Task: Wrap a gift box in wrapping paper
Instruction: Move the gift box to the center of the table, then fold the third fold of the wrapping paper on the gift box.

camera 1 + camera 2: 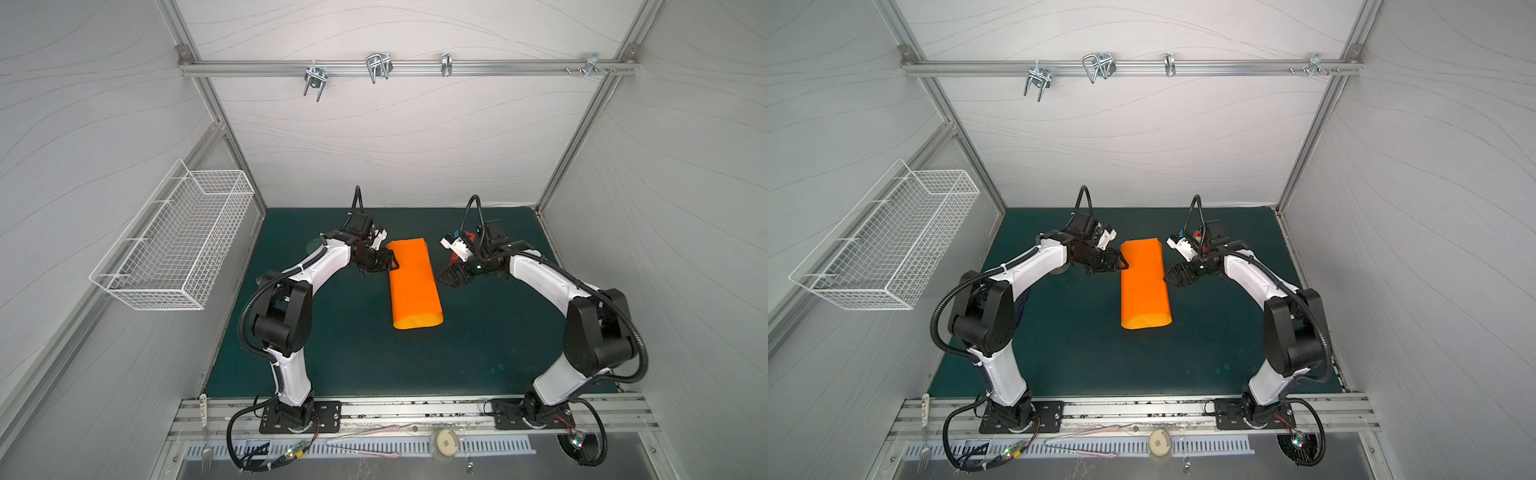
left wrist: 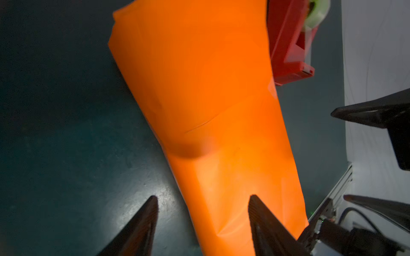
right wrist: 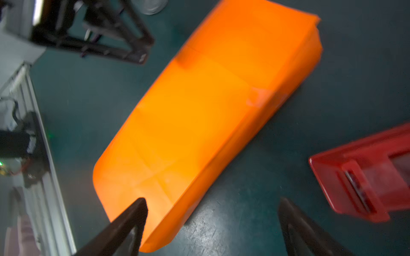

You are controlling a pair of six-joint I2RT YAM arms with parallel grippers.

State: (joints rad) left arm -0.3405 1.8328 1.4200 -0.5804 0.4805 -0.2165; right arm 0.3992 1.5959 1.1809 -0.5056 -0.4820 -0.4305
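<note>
The orange wrapping paper (image 1: 413, 284) (image 1: 1144, 284) lies on the green mat, folded over into a long, flattened tube. The gift box is hidden beneath it. My left gripper (image 1: 391, 262) (image 2: 203, 197) hovers at the tube's far-left edge, jaws open, one finger (image 2: 261, 212) over the paper (image 2: 210, 99) and the other over the mat. My right gripper (image 1: 446, 279) (image 3: 211, 199) stands open wide beside the tube's right side. One of its fingertips (image 3: 137, 210) is over the paper's (image 3: 210, 110) edge and nothing is between the jaws.
A red tape dispenser (image 1: 454, 258) (image 2: 288, 44) (image 3: 366, 175) sits just right of the paper, behind the right gripper. A white wire basket (image 1: 174, 237) hangs on the left wall. Metal hooks (image 1: 378, 66) hang from the back rail. A fork (image 1: 206, 455) and small tools lie on the front ledge.
</note>
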